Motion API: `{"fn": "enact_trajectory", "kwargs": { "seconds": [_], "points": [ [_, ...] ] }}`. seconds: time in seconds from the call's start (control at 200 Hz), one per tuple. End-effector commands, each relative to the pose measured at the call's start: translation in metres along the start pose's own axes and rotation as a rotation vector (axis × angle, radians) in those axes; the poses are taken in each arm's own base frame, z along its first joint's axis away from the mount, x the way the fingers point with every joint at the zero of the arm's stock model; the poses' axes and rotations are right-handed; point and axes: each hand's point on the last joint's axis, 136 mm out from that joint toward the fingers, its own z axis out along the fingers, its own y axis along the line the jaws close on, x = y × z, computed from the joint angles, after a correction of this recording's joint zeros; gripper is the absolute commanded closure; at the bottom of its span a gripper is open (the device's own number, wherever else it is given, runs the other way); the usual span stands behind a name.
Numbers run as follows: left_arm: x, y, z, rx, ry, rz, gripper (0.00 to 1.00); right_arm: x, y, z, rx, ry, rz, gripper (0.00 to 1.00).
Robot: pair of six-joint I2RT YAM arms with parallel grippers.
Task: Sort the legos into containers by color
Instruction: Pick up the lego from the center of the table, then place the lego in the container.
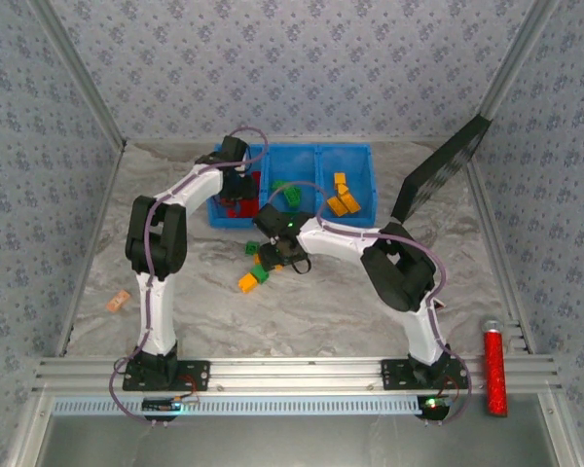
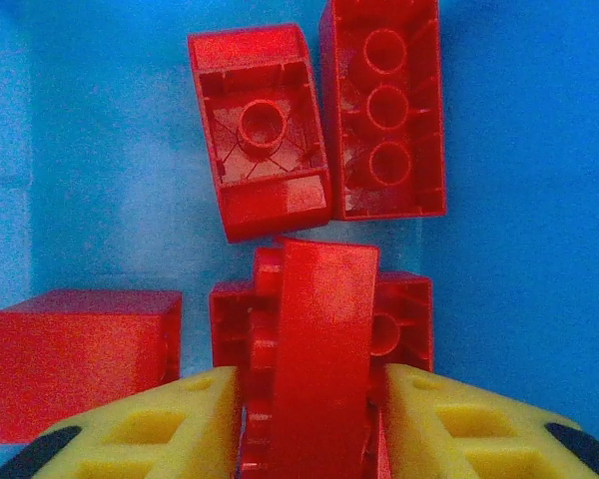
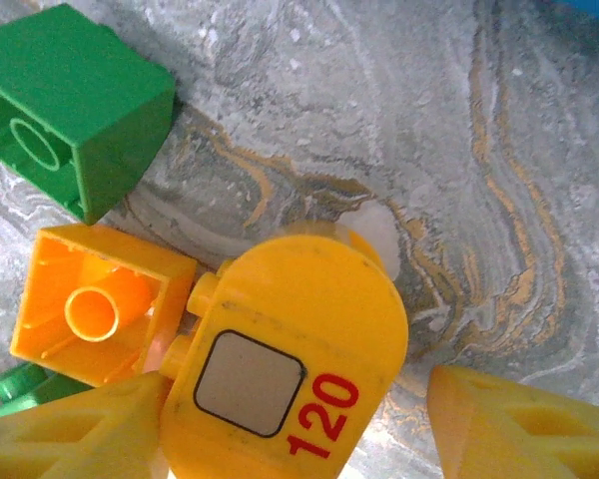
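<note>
**Entry 1: right gripper** (image 3: 299,384)
- Standing open over the marbled grey table (image 3: 459,150).
- Straddling a yellow-orange round-topped plastic brick printed 120 (image 3: 299,339).
- Judging the step in hand to be the pickup of this brick.
- Doing it well:
  - Shifting sideways to centre the brick before closing. Currently crowding the finger (image 3: 90,429) at the lower left of the wrist view and leaving a clear gap to the other.
  - Keeping off the orange square hollow brick (image 3: 100,304) touching the brick's side, and off the green square brick (image 3: 75,110) lying just beyond.
  - Lifting straight up, so as not to be dragging neighbours along.
  - Then carrying to the right compartment (image 1: 365,170) of the bright blue plastic tray (image 1: 292,148), already holding orange bricks.
- Seen from the top camera, working just in front of the tray, among a few loose green and orange bricks.

**Entry 2: left gripper** (image 2: 314,419)
- Hanging inside the tray's left compartment (image 2: 539,200).
- Fingers parting narrowly on either side of a red rectangular plastic brick (image 2: 319,339), itself standing on edge on other red bricks.
- Not managing to tell pressing from mere flanking in the wrist view.
- Judging this to be a drop-off.
- Doing it well:
  - Opening wider.
  - Rising straight.
  - Avoiding tipping the brick over the low wall.
</note>
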Motion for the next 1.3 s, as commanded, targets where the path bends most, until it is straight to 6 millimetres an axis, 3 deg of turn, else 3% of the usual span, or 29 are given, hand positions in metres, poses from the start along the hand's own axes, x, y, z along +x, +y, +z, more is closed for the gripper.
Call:
{"fn": "enact_trajectory", "kwargs": {
  "seconds": [0.0,0.42,0.67,0.86,0.995,1.094,1.194,1.294],
  "points": [
    [-0.011,-0.003,-0.024,0.03,-0.046,0.008,0.59,0.004,-0.013,0.014,0.067,0.027,-0.024,0.37],
    [-0.006,-0.004,-0.041,0.05,-0.055,0.011,0.54,0.011,-0.027,0.005,0.105,0.057,-0.054,0.68],
    [0.012,0.008,-0.069,0.016,-0.067,0.039,0.54,0.008,-0.032,-0.032,0.077,0.022,-0.066,0.74],
    [0.023,0.012,-0.099,0.024,-0.088,0.04,0.53,0.014,-0.041,-0.081,0.073,-0.009,-0.071,0.75],
    [0.036,0.015,-0.121,0.022,-0.1,0.055,0.52,0.017,-0.065,-0.123,0.101,-0.058,-0.043,0.75],
    [0.054,0.02,-0.132,0.016,-0.081,0.058,0.51,0.011,-0.095,-0.15,0.139,-0.11,0.0,0.75],
    [0.082,0.02,-0.138,0.017,-0.047,0.081,0.51,0.0,-0.131,-0.167,0.176,-0.167,0.065,0.75],
    [0.125,0.019,-0.139,0.022,0.042,0.131,0.48,-0.012,-0.166,-0.171,0.192,-0.22,0.144,0.76]
  ]
}}
